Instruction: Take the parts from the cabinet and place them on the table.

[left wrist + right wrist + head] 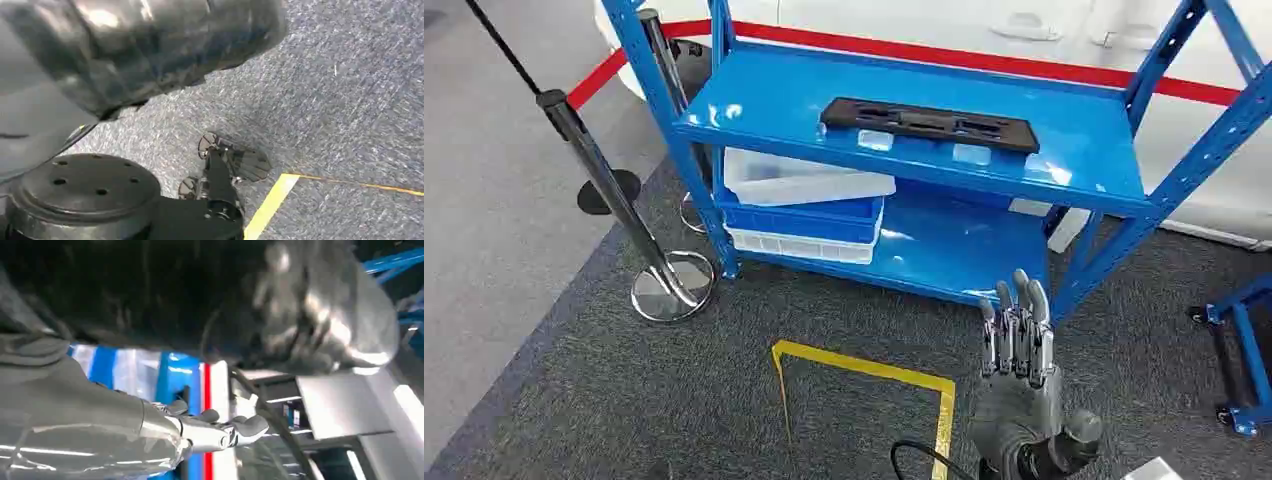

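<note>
long flat black part (929, 123), slotted, atop shelf

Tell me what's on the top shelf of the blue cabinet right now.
On the top shelf lies one long black part, flat, with two small clear pieces beside its front edge. Bins sit on the shelf below; their contents are hidden.

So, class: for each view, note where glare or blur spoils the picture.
Head view: sharp, with white glare patches on the blue shelf around the black part. Left wrist view: carpet streaked by blur. Right wrist view: heavily blurred, the right hand soft-edged.
</note>
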Controlling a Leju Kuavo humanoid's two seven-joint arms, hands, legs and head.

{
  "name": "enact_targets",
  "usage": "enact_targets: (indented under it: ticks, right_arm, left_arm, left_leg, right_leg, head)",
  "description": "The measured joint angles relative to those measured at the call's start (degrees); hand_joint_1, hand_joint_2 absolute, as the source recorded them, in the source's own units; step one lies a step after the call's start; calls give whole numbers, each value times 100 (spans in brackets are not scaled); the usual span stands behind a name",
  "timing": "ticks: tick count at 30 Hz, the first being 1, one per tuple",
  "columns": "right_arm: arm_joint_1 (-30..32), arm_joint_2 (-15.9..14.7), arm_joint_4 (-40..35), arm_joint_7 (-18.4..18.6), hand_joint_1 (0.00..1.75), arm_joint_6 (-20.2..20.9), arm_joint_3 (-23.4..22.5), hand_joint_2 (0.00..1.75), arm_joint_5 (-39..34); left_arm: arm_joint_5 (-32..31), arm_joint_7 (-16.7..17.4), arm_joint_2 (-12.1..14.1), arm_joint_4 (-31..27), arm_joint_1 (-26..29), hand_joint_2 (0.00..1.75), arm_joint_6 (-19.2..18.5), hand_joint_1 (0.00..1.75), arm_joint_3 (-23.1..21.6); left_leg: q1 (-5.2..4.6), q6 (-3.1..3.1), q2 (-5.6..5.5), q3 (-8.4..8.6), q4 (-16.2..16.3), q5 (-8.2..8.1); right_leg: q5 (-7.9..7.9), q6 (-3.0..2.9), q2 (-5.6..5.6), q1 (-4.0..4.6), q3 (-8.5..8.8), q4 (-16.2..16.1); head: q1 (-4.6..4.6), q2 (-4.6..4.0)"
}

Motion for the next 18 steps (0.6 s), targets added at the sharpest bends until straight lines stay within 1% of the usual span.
enact_targets:
  ticks: [1,2,3,4,5,7,8,9,10,11,12,13,14,15,16,17,18]
  right_arm:
    - [-17,-28,-11,24,0,11,0,0,-63]
    - [-37,-61,-24,33,0,22,0,0,-122]
    - [-48,-98,-37,37,0,37,0,0,-155]
    - [-56,-131,-41,37,0,39,0,0,-166]
    - [-69,-168,-48,37,0,39,0,0,-168]
    - [-71,-205,-50,37,0,39,2,0,-168]
    - [-72,-227,-50,37,0,39,2,0,-168]
    - [-72,-262,-50,37,0,39,2,0,-170]
    - [-72,-282,-50,48,0,11,2,0,-172]
    - [-72,-295,-50,59,0,-31,2,0,-179]
    - [-70,-306,-50,68,0,-100,2,0,-199]
    - [-69,-312,-50,76,0,-140,2,175,-216]
    - [-63,-321,-52,107,0,-160,2,175,-225]
    - [-62,-323,-66,158,0,-164,2,175,-179]
    - [-45,-323,-66,256,0,-164,2,175,-93]
    - [-34,-323,-66,363,0,-166,0,175,-6]
    - [-20,-326,-66,424,0,-166,0,175,35]
  left_arm:
    - [-4,-2,-9,0,8,0,0,0,-28]
    - [-4,-2,-15,0,21,0,2,0,-48]
    - [-4,0,-22,0,25,0,2,0,-55]
    - [-7,0,-31,0,24,0,4,0,-61]
    - [-11,0,-35,0,17,0,11,0,-72]
    - [-15,9,-48,0,12,0,11,0,-83]
    - [-15,9,-61,0,15,0,13,0,-92]
    - [-13,11,-61,0,19,0,13,0,-98]
    - [-13,15,-63,0,32,0,13,0,-109]
    - [-13,28,-68,0,37,0,13,0,-120]
    - [-13,28,-78,0,35,0,15,0,-127]
    - [-13,28,-92,0,37,0,17,0,-131]
    - [-13,20,-98,0,19,0,15,0,-135]
    - [-13,0,-100,0,12,0,13,0,-144]
    - [-13,-11,-107,0,8,0,-9,0,-162]
    - [-13,-22,-114,0,5,0,-35,0,-175]
    - [-13,-26,-120,0,-15,0,-46,0,-181]
  left_leg:
    - [-12,25,-4,3,-16,-10]
    - [-13,52,-5,11,-36,-8]
    - [37,102,-2,65,-113,17]
    - [35,127,-4,108,-140,10]
    - [33,168,0,131,-148,-6]
    - [19,214,5,171,-146,-50]
    - [13,223,5,198,-145,-80]
    - [11,220,3,239,-143,-114]
    - [11,215,-1,300,-143,-157]
    - [12,205,-7,364,-142,-202]
    - [11,192,-10,445,-141,-256]
    - [11,170,-10,494,-141,-310]
    - [-39,121,-13,493,-113,-368]
    - [-19,97,-20,472,-122,-385]
    - [-16,66,-14,478,-143,-411]
    - [-8,39,-4,509,-173,-428]
    - [-39,7,6,554,-173,-473]
  right_leg:
    - [-6,25,-3,-7,9,-25]
    - [-7,59,-3,-3,32,-44]
    - [-41,99,-8,2,46,-18]
    - [-98,113,-27,-14,23,107]
    - [-279,116,-32,-9,-151,433]
    - [-638,136,-33,-11,-653,1328]
    - [-712,145,-34,-12,-897,1702]
    - [-626,150,-34,-12,-1015,1799]
    - [-369,147,-34,-13,-976,1586]
    - [-56,136,-36,-15,-832,1187]
    - [289,115,-38,-15,-611,633]
    - [474,80,-45,-9,-473,183]
    - [361,61,-46,36,-394,114]
    - [297,23,-42,34,-347,81]
    - [270,3,-31,45,-347,58]
    - [243,-32,-19,52,-340,56]
    - [234,-57,0,3,-294,9]
  head:
    - [22,0]
    - [22,0]
    - [19,0]
    - [33,0]
    - [42,0]
    - [44,0]
    - [39,0]
    - [44,0]
    - [44,0]
    - [44,0]
    - [44,0]
    - [46,0]
    - [39,0]
    - [42,0]
    - [20,0]
    - [29,0]
    - [15,0]
